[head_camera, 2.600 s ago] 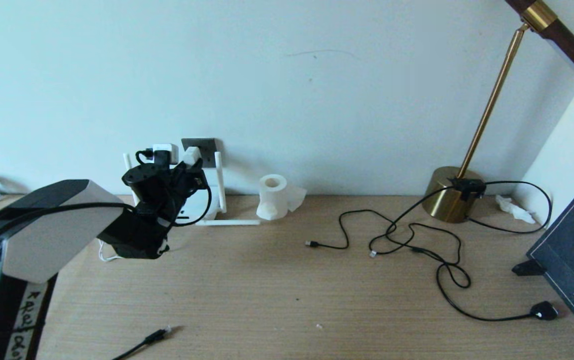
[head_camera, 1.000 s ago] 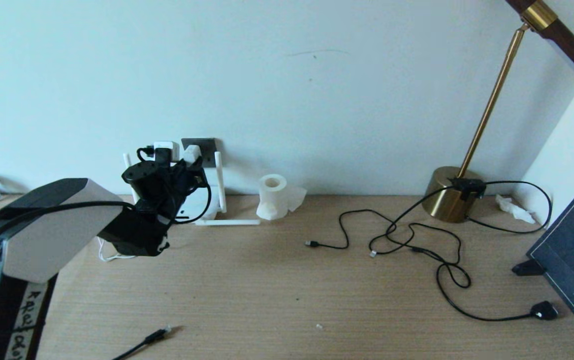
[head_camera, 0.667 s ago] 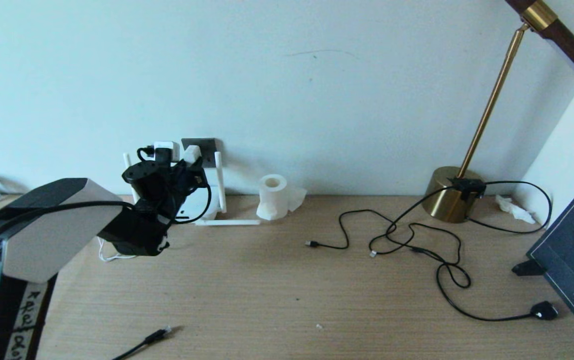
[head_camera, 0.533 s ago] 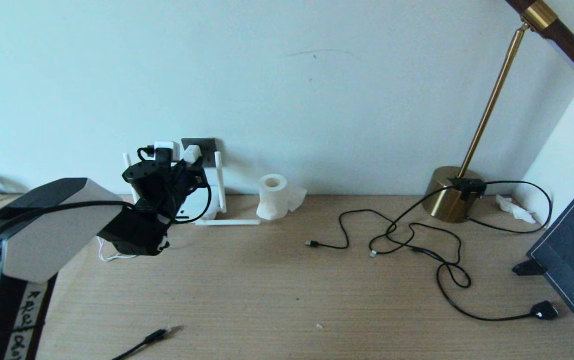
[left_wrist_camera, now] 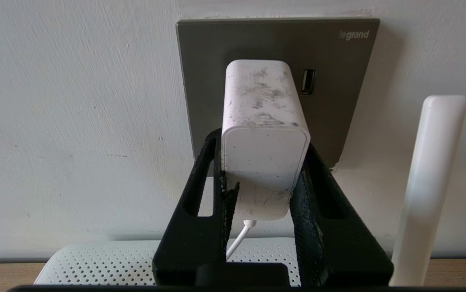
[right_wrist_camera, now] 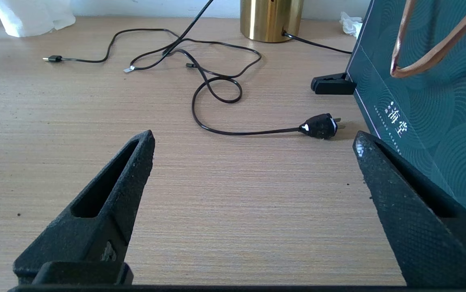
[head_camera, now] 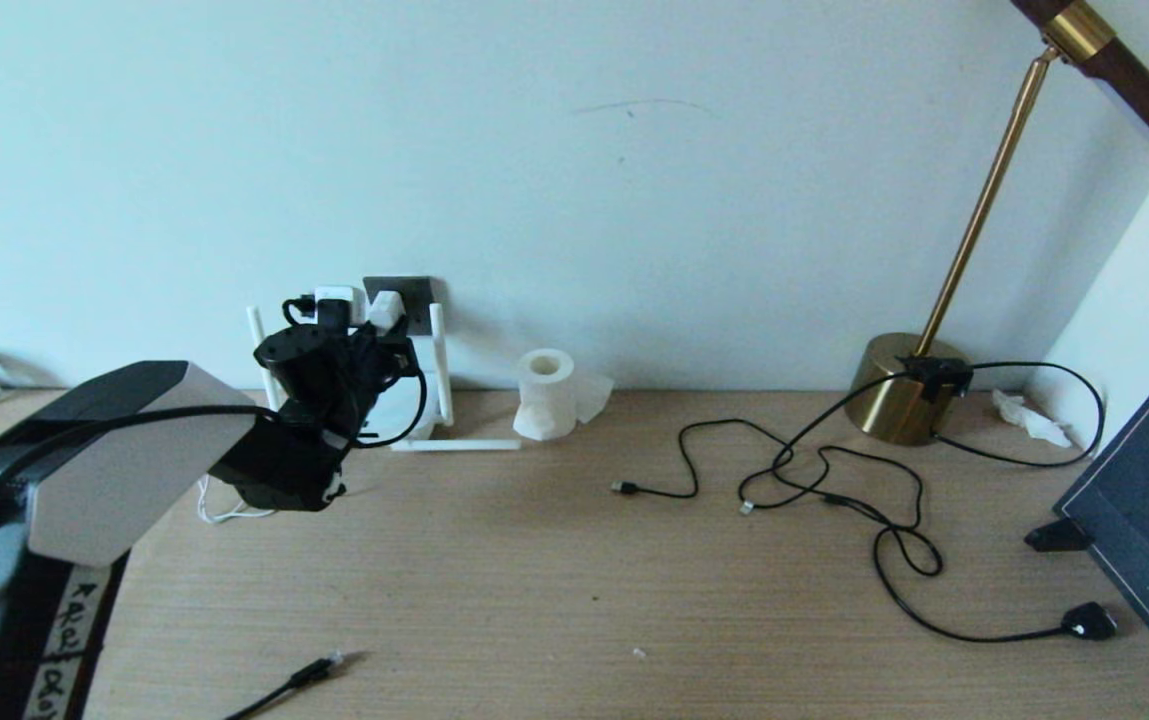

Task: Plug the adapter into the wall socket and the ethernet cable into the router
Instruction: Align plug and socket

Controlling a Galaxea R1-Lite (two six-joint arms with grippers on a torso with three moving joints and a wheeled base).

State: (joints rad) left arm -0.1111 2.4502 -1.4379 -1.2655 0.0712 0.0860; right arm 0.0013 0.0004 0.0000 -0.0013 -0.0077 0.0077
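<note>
The left gripper [left_wrist_camera: 263, 190] is up at the back left of the surface [head_camera: 574, 590], its jaws clenched on the adapter [left_wrist_camera: 263, 138], which is pressed up to the wall socket [left_wrist_camera: 338, 81]. From the left wrist view its far end looks to be against the dark plate, so the first plug seems nearly or fully home, though the pins and the holes are hidden behind the block and I can't tell if it is seated. The router [left_wrist_camera: 103, 263] sits just below, mostly covered by the arm; its ports are out of sight. The ethernet cable [head_camera: 309, 672] lies untouched at the front edge, running off view, so that half is left. The right gripper [right_wrist_camera: 253, 194] hovers low near the right side, jaws released and wide apart.
</note>
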